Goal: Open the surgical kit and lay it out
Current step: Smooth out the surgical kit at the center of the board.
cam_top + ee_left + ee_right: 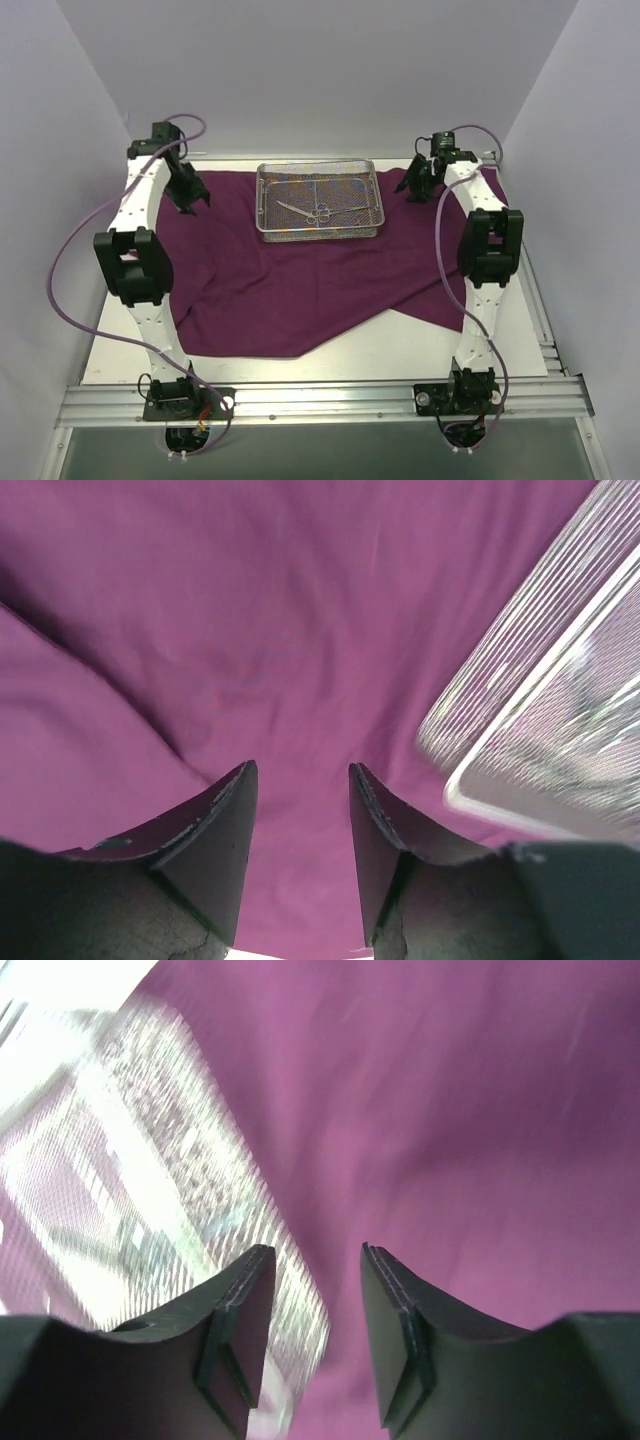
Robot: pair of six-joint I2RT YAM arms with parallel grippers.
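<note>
The dark purple cloth wrap [300,280] lies spread open on the table. The silver wire-mesh tray [320,201] stands on its far middle, with thin scissor-like instruments [305,211] lying inside. My left gripper [193,205] is open and empty, well above the cloth left of the tray; the left wrist view shows cloth [280,630] between the fingers and the tray's corner [560,710] at right. My right gripper [417,190] is open and empty at the tray's right side; the right wrist view shows blurred tray mesh [150,1180] at left and cloth [460,1120].
White walls enclose the table on the left, back and right. The cloth's front edge [290,350] hangs unevenly over a pale tabletop [400,355]. A metal rail [320,400] with both arm bases runs along the near edge.
</note>
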